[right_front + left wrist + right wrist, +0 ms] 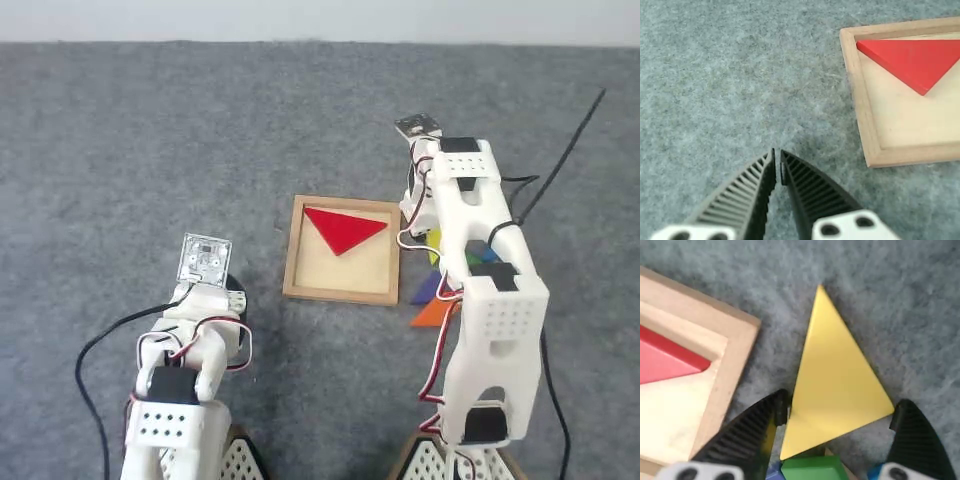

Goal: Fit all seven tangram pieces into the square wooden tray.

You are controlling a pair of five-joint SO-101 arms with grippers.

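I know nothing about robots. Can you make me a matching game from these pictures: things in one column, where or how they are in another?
1 red triangle
2 yellow triangle
3 orange piece
4 left arm's jaws

A between the open jaws of the right arm
B inside the wooden tray
C shut, above bare carpet
D on the carpet, partly under the right arm

Pairs: 1-B, 2-A, 3-D, 4-C

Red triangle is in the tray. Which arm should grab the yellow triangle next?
Right, most likely. The right claw is open around the yellow triangle on the carpet beside the tray. The left claw is shut over carpet on the tray's other side.
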